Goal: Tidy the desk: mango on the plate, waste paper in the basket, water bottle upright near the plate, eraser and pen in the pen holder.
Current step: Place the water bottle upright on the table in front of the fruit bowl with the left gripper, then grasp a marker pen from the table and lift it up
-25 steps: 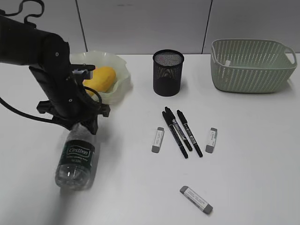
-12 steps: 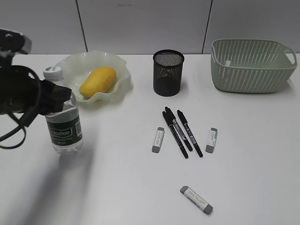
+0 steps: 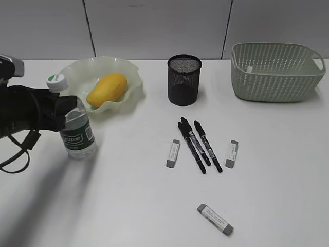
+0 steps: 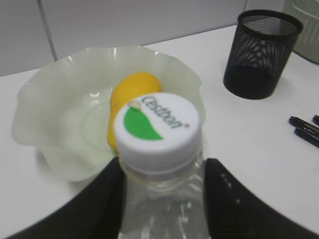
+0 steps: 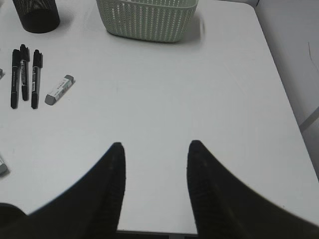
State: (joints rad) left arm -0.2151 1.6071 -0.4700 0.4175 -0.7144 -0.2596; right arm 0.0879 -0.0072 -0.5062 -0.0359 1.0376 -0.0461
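The water bottle (image 3: 77, 123) stands nearly upright on the counter (image 3: 128, 195), just in front of the plate (image 3: 131, 72) where the mango (image 3: 107, 89) lies. My left tool (image 4: 162, 199) is clamped on the bottle's clear shoulder, one finger on each side, its white cap (image 4: 157, 128) rising above them. My right tool (image 5: 154, 164) hangs spread over bare counter, holding nothing, well apart from the pens (image 5: 22, 74) and the basket (image 5: 147, 20).

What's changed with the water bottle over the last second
The left hand raised the water bottle from lying on the desk to nearly upright beside the plate, still gripping it. Mango, pens, erasers and basket stayed put.
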